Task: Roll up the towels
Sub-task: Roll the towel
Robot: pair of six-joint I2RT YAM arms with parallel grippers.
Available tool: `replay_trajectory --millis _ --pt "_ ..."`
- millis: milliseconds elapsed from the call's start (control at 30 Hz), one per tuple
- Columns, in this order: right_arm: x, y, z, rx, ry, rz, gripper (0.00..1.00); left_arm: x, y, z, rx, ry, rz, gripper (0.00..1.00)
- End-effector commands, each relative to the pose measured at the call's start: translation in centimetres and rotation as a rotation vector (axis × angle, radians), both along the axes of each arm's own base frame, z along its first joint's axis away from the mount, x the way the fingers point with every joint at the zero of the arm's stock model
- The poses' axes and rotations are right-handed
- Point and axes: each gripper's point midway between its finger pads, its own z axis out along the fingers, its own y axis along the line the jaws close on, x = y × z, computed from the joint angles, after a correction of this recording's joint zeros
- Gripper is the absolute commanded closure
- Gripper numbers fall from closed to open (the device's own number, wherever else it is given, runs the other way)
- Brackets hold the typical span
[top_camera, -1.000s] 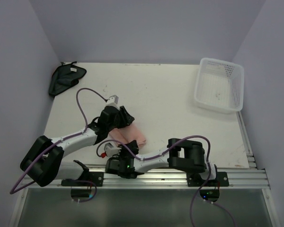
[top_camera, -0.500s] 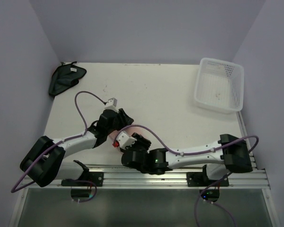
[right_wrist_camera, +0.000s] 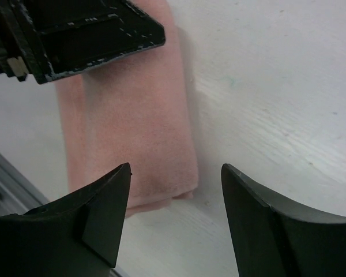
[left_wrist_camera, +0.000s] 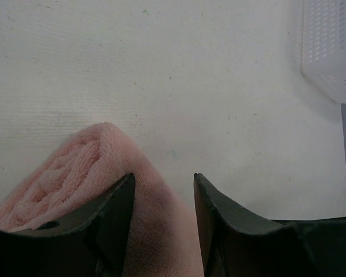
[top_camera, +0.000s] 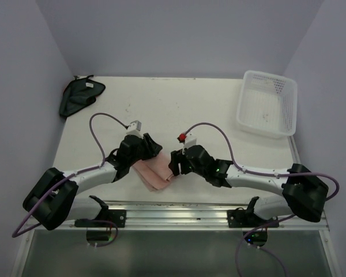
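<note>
Pink terry is springy, and that is our worry. The right gripper (right_wrist_camera: 176,167) hangs over one end of the salmon-pink towel (top_camera: 154,174) with its fingers spread wide, holding nothing, so the loose layers may fan open or skew once rolling begins. The left gripper (left_wrist_camera: 163,180) straddles a raised fold at the other end. Its fingers are parted around the fold, but we cannot tell whether they pinch it.

The towel lies near the front edge of the table (top_camera: 207,115), folded into a narrow, plush band and not yet rolled. The dark cloth (top_camera: 79,95) sits crumpled in the far left corner.
</note>
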Motion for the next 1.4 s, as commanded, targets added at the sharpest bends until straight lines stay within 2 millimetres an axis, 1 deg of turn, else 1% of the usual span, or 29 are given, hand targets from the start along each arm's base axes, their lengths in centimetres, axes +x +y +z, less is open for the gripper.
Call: replay_trajectory --millis 0,100,133,233,367,400,467,533,567,600,700,733,767,800,833,900,933,967,1000,1033,1067,1100,1133,1167,1200,1233,1267,1300,1367 --pt "-1.6 4.5 1.7 0.266 0.127 0.121 0.32 -2.0 1.8 -3.4 0.081 0.109 0.014 0.5" --pt "-1.4 4.9 0.8 0.299 0.17 0.125 0.31 -2.0 1.8 -3.3 0.078 0.107 0.013 0.5" --pt "-1.3 5.1 -0.1 0.279 0.186 0.121 0.31 -2.1 1.8 -3.3 0.079 0.108 0.013 0.5" --pt "-1.1 4.9 -2.0 0.236 0.204 0.11 0.31 -2.1 1.8 -3.1 0.079 0.105 0.012 0.5" --pt "-0.9 4.5 -3.5 0.172 0.197 0.106 0.31 -2.3 1.9 -3.1 0.079 0.105 0.012 0.5" --pt "-0.9 4.4 -3.6 0.161 0.2 0.109 0.33 -2.3 2.0 -3.2 0.078 0.107 0.013 0.5" --pt "-0.9 4.3 -3.5 0.145 0.189 0.12 0.38 -2.3 1.9 -3.1 0.076 0.103 0.013 0.5" --pt "-0.9 4.1 -3.5 0.127 0.183 0.122 0.5 -2.2 1.9 -2.9 0.072 0.1 0.013 0.5" --pt "-0.8 4.1 -3.0 0.125 0.166 0.131 0.56 -2.1 1.8 -2.8 0.069 0.098 0.014 0.5" --pt "-0.9 3.9 -2.9 0.112 0.167 0.133 0.67 -2.0 1.7 -2.8 0.069 0.096 0.012 0.5" --pt "-0.4 3.3 -2.2 0.073 0.116 0.116 0.81 -1.7 1.5 -2.2 0.068 0.086 0.011 0.5" --pt "-0.6 3.4 -1.9 0.06 0.097 0.123 0.88 -1.3 1.3 -1.5 0.067 0.069 0.006 0.5" --pt "-0.6 3.3 -1.7 0.033 0.07 0.131 0.9 -1.1 1.2 -1.3 0.071 0.065 0.006 0.5" --pt "-0.1 2.6 -1.5 -0.009 0.031 0.096 0.94 -0.9 1.4 -1.2 0.086 0.068 0.011 0.5" --pt "-0.7 3.0 -1.1 -0.036 -0.004 0.11 0.95 -0.3 1.2 -0.2 0.087 0.045 0.01 0.5" --pt "-1.0 2.5 -1.0 -0.133 -0.083 0.114 0.95 0.2 1.1 0.9 0.091 0.027 0.011 0.49" --pt "-1.3 2.5 -0.8 -0.181 -0.14 0.096 0.96 0.8 0.8 2.1 0.081 0.003 0.013 0.49" --pt "-1.4 2.6 -0.4 -0.214 -0.181 0.103 0.96 1.0 0.6 2.8 0.074 -0.009 0.012 0.49" --pt "-1.6 2.5 -0.5 -0.252 -0.201 0.099 0.96 1.2 0.6 3.3 0.074 -0.016 0.012 0.49" --pt "-2.2 2.8 -0.7 -0.29 -0.23 0.107 0.96 1.4 0.4 3.7 0.07 -0.023 0.012 0.49" --pt "-1.6 2.6 -0.1 -0.328 -0.282 0.07 0.96 1.8 0.2 4.6 0.062 -0.039 0.011 0.49" --pt "-1.7 2.3 -0.1 -0.37 -0.305 0.058 0.96 1.9 0.1 5.0 0.059 -0.043 0.01 0.49" --pt "-2.0 3.2 0.6 -0.376 -0.335 0.061 0.96 2.1 -0.1 5.5 0.053 -0.052 0.007 0.49" --pt "-1.7 2.5 -0.2 -0.467 -0.368 0.038 0.96 2.1 -0.2 5.9 0.046 -0.06 0.004 0.48" --pt "-1.8 2.2 -0.3 -0.516 -0.385 0.035 0.97 2.1 -0.2 6.0 0.044 -0.059 0.002 0.48" --pt "-2.3 2.6 -0.5 -0.55 -0.41 0.048 0.97 2.0 -0.2 6.0 0.04 -0.059 0.002 0.48" --pt "-2.0 2.9 -0.3 -0.599 -0.447 0.026 0.97 1.9 -0.2 6.2 0.033 -0.062 0.0 0.48" --pt "-2.2 2.6 -0.7 -0.654 -0.458 0.028 0.98 1.8 -0.2 6.2 0.031 -0.061 -0.001 0.48" --pt "-2.6 3.6 0.0 -0.691 -0.501 0.021 0.99 1.3 -0.1 5.8 0.026 -0.049 -0.006 0.48"
